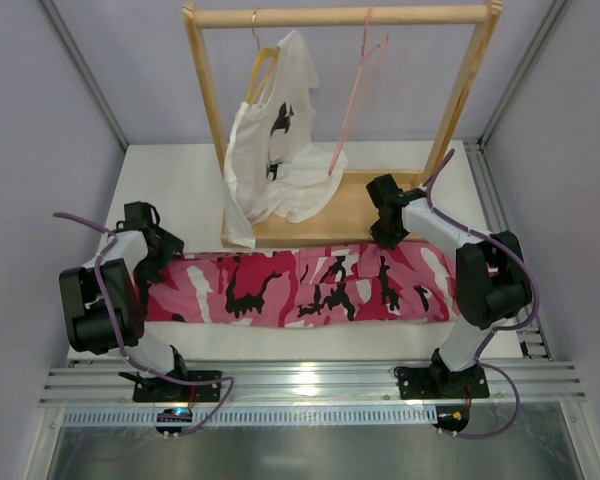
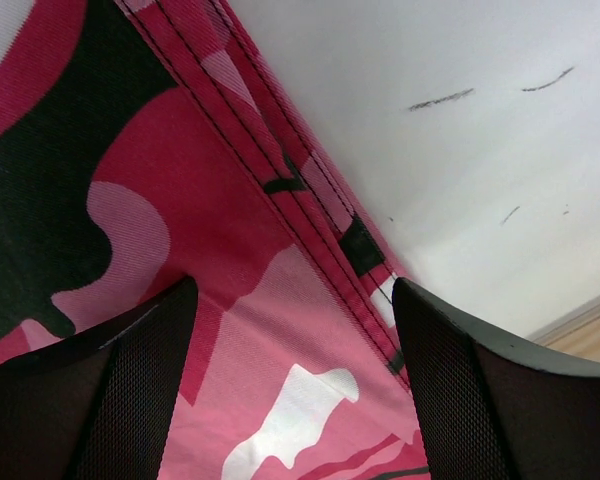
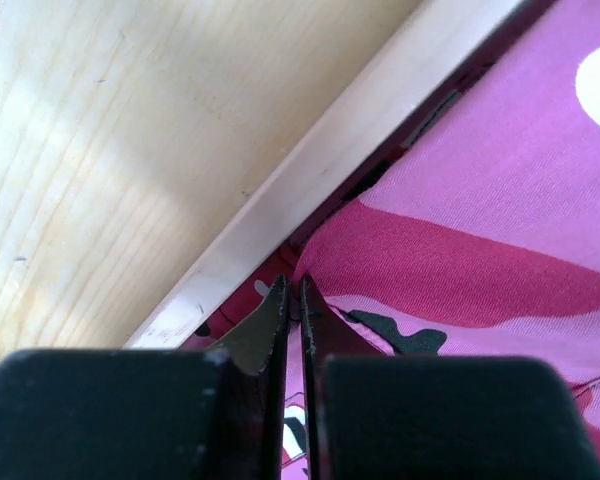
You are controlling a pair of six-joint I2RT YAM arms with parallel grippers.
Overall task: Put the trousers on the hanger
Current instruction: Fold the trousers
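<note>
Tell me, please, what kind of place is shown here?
Probably a robotics lab work cell, not a home: a white table walled by plain pale panels, an aluminium mounting rail at its near edge, and a small wooden rack for clothes.

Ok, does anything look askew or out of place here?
Yes. The T-shirt hangs crooked on the yellow hanger, bunched to one side, its hem slumped over the front edge of the rack base. A few dark scuffs mark the table. The trousers lie flat.
</note>
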